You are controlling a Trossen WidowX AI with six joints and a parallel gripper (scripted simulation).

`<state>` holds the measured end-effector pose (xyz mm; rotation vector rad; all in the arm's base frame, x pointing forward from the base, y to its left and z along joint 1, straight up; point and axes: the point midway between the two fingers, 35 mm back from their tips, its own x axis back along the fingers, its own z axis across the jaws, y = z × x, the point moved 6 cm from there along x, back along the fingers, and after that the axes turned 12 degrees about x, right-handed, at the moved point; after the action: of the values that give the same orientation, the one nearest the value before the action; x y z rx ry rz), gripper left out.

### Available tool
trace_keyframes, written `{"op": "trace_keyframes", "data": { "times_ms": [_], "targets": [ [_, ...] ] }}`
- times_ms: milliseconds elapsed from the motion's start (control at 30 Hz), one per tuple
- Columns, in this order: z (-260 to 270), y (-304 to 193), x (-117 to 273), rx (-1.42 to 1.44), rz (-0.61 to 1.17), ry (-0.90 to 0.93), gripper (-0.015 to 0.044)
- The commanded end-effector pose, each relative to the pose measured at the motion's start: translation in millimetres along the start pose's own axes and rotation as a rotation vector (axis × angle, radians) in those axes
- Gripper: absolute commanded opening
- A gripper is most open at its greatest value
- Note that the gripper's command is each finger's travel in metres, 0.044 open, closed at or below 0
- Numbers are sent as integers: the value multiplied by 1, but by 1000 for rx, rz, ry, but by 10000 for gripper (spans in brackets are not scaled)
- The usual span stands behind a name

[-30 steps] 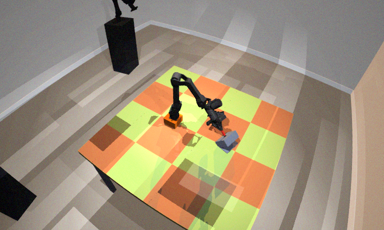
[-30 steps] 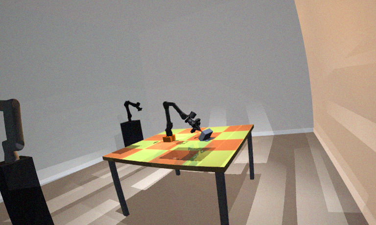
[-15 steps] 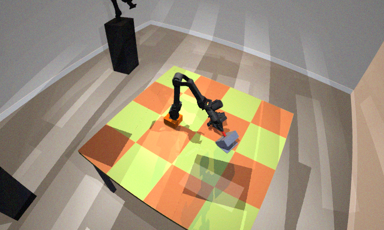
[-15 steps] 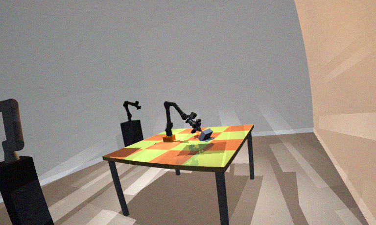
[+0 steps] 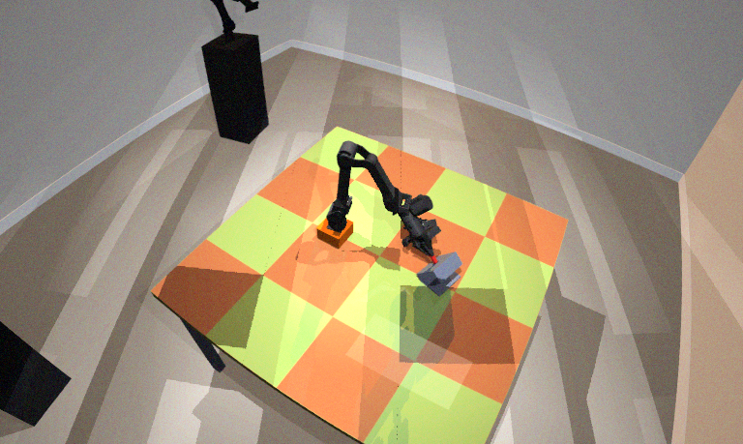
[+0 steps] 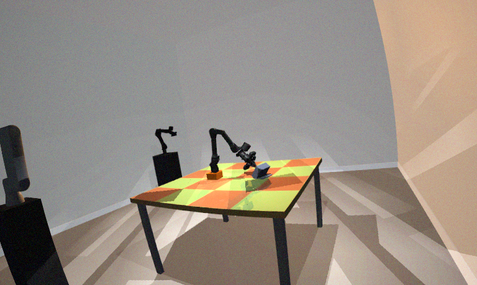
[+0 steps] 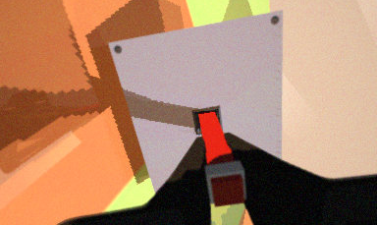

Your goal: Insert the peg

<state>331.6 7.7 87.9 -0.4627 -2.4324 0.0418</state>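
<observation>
The sloped grey panel stands on the table, its pale face towards my gripper. Its square, dark-edged hole is partly covered by the peg in the wrist view. My gripper is shut on the red, flat-sided peg and holds it tilted towards the face. The peg's far end lies over the hole's opening, with dark gaps showing above and left of it. I cannot tell how far, if at all, the end is inside.
The checkered table carries the arm's orange base block, in front of the panel. Small dark screws mark the panel's corners. Black pedestals with other arms stand off the table.
</observation>
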Motion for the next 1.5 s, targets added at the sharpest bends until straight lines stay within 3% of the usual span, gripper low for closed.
{"op": "trace_keyframes", "data": {
  "times_ms": [0,1000,1467],
  "targets": [
    [0,1,-4,6,-4,0,0],
    [0,0,-13,0,1,0,0],
    [0,0,-13,0,0,0,368]
  ]
}}
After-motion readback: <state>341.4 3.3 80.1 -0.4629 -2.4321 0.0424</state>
